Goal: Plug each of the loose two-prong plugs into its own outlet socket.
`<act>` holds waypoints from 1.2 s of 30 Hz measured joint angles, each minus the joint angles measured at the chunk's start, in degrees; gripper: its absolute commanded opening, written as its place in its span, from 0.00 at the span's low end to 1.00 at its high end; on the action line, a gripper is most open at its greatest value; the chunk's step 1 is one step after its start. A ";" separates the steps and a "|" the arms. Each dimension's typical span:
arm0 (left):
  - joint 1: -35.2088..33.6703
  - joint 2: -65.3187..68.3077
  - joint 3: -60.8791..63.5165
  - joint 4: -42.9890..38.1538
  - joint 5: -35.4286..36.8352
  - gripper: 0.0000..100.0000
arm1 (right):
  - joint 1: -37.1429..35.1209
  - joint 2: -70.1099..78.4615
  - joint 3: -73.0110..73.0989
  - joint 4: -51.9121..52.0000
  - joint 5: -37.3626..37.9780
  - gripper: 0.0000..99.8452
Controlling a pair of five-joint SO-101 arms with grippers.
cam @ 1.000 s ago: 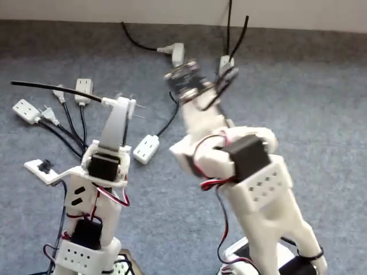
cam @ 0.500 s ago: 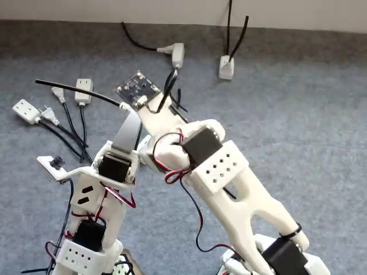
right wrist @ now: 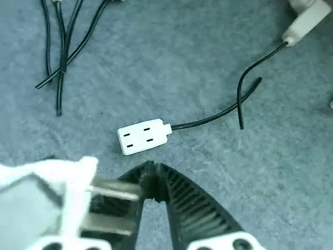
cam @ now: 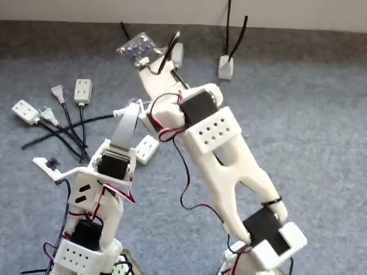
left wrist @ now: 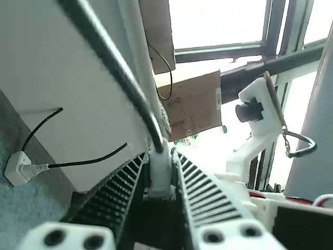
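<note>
My left gripper (left wrist: pixel 159 172) is shut on a white two-prong plug (left wrist: pixel 159 169) whose black cord (left wrist: pixel 112 67) runs off from its tip. In the high view this left gripper (cam: pixel 129 110) stands raised over the carpet. The plug's metal prongs (right wrist: pixel 112 190) lie right beside my right gripper (right wrist: pixel 151 171), whose black ribbed jaws meet at the tips with nothing between them. A white outlet socket (right wrist: pixel 144 136) lies on the carpet just beyond those tips; in the high view the same socket (cam: pixel 146 148) sits beside the left arm.
Two more white sockets (cam: pixel 83 89) (cam: pixel 23 110) and loose plugs (cam: pixel 56 91) lie at the left with a bundle of black cords (cam: pixel 69 129). A white plug (cam: pixel 176 55) and an adapter (cam: pixel 225 67) sit near the back wall. Grey carpet (cam: pixel 309 114) stretches out to the right.
The right arm has swung left across the table until its gripper is beside the left gripper's plug. The held plug's cord has swung round toward the front left, still in the air.
</note>
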 measured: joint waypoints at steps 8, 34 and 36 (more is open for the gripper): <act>1.41 0.00 0.00 0.62 -0.09 0.01 | 3.08 8.26 -13.80 5.98 0.00 0.01; -8.79 19.60 -16.97 15.56 -0.88 0.01 | 20.31 8.88 -39.12 17.05 10.29 0.01; -10.46 28.84 -23.38 18.46 -2.02 0.01 | 20.40 8.88 -39.21 17.05 10.29 0.01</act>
